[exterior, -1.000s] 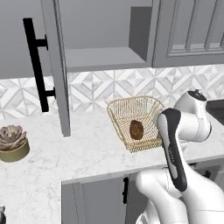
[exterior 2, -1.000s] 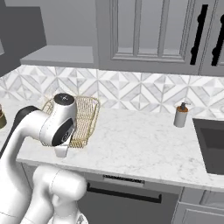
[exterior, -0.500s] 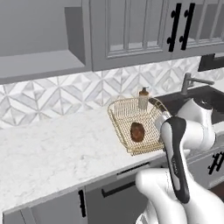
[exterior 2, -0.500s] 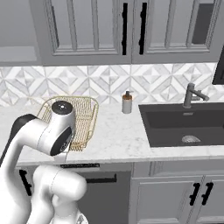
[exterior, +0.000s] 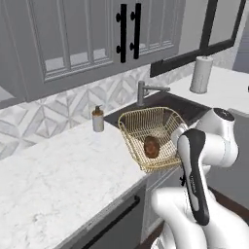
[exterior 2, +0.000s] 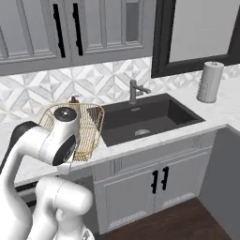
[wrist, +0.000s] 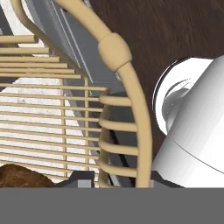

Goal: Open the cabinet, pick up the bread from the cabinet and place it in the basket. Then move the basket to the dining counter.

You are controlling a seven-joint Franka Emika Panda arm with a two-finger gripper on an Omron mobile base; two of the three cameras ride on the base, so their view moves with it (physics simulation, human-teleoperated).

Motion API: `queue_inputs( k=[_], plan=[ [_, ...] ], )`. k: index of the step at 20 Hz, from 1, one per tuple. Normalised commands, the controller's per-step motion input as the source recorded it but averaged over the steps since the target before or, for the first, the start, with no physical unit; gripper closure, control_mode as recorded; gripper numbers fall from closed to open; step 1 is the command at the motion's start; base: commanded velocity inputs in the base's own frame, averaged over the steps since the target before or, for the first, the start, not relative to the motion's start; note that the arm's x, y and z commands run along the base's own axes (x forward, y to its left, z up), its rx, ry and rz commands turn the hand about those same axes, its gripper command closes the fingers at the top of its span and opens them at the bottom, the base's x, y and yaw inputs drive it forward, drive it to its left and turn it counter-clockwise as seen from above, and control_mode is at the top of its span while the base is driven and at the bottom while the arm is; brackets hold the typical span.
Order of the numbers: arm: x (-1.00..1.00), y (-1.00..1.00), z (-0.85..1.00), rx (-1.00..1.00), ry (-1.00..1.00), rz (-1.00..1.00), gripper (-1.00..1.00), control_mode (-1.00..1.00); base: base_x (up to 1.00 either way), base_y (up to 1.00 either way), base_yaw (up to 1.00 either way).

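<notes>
The basket [exterior: 146, 127] is showing gold-tan wire mesh with a thicker, smooth rim. The bread [exterior: 151, 146] is looking matt brown and rough-crusted. The worktop [exterior: 58, 175] is gleaming as white grey-veined marble; the sink [exterior 2: 140, 119] is appearing matt black.

A dark sink [exterior 2: 140, 124] with a grey faucet [exterior 2: 136, 91] sits in the marble surface [exterior: 58, 175]. A soap bottle [exterior: 98, 119] stands left of it, a paper roll [exterior 2: 209, 81] right.
</notes>
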Motion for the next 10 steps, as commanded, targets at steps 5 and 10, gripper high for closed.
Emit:
queue_inputs(
  k=[5, 10],
  plan=[
    [0.00, 0.00, 0.00, 0.00, 0.00, 0.00, 1.00, 1.00, 0.20, -0.33, -0.70],
    [0.00, 0.00, 0.00, 0.00, 0.00, 0.00, 1.00, 1.00, 0.17, -0.23, -0.75]
  ],
)
